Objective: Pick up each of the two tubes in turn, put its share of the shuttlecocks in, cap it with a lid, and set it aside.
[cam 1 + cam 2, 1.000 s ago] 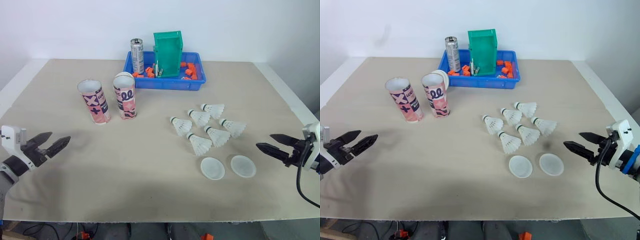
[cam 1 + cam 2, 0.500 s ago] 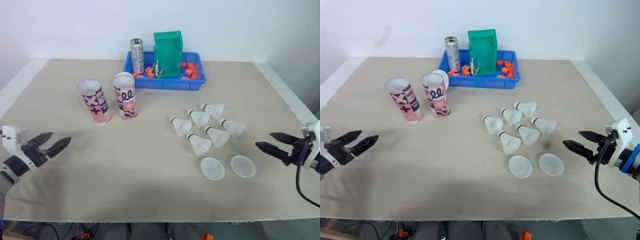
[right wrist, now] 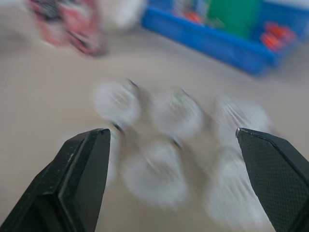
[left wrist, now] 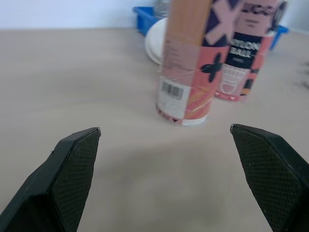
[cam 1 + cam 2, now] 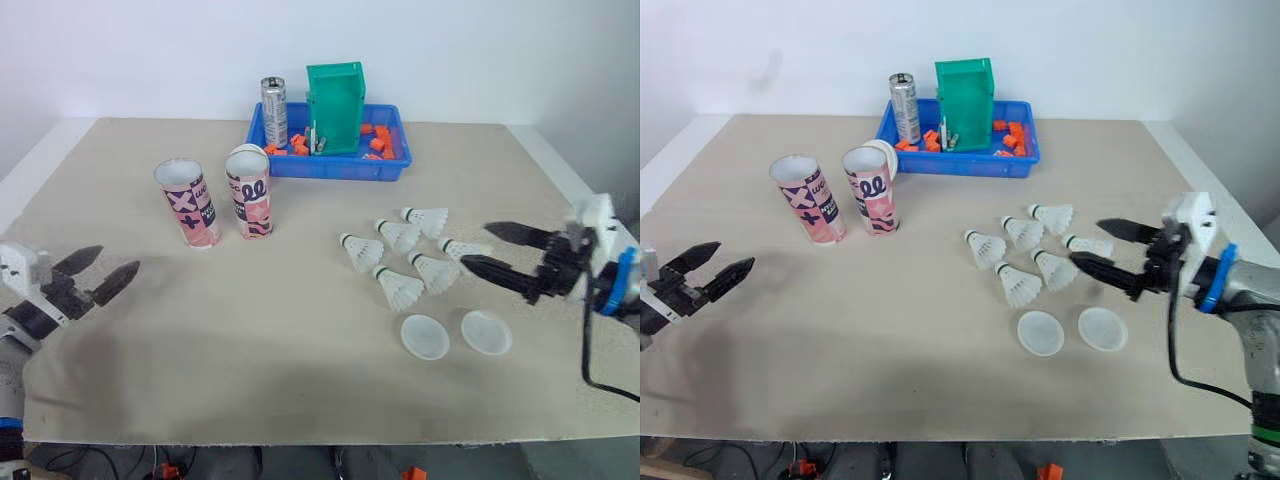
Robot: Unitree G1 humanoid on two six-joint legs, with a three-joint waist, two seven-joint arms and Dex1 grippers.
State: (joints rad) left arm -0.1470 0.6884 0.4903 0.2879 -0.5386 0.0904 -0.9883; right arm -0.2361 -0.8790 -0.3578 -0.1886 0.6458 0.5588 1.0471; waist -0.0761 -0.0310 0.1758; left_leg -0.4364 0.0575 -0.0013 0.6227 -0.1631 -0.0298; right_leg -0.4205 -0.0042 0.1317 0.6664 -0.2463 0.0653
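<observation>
**Bench stock: two tubes, six shuttlecocks, two lids, all loose**

- Table [image 5: 300, 390]: pale board top, white wall behind.
- Left tube [image 5: 188, 203]: pink patterned, upright, mouth open, left of centre, towards the far side.
- Right tube [image 5: 250, 193]: same pattern, upright and open, just beside the left tube, apart from it.
- Shuttlecocks [image 5: 400, 288]: six, white-feathered, lying on their sides in a loose cluster right of centre, well apart from both tubes, none inside a tube.
- Lids [image 5: 425, 336]: two pale translucent discs, flat on the table side by side, just on the near side of the cluster.
- Left gripper [image 5: 115, 262]: at the near-left edge, low over the table, aimed at the tubes, well short of them; jaws spread wide, nothing between them.
- Right gripper [image 5: 477, 246]: at the right side, aimed left at the cluster; jaws released and wide apart, fingertips well above the table, over the right side of the cluster.
- Blue tray [image 5: 330, 170]: far side, centre, beyond the tubes.
- Green bin [image 5: 336, 95]: standing on end in the tray.
- Can [image 5: 274, 112]: silver, upright, at the tray's left end.
- Orange pieces [image 5: 380, 142]: small, scattered in the tray.
</observation>
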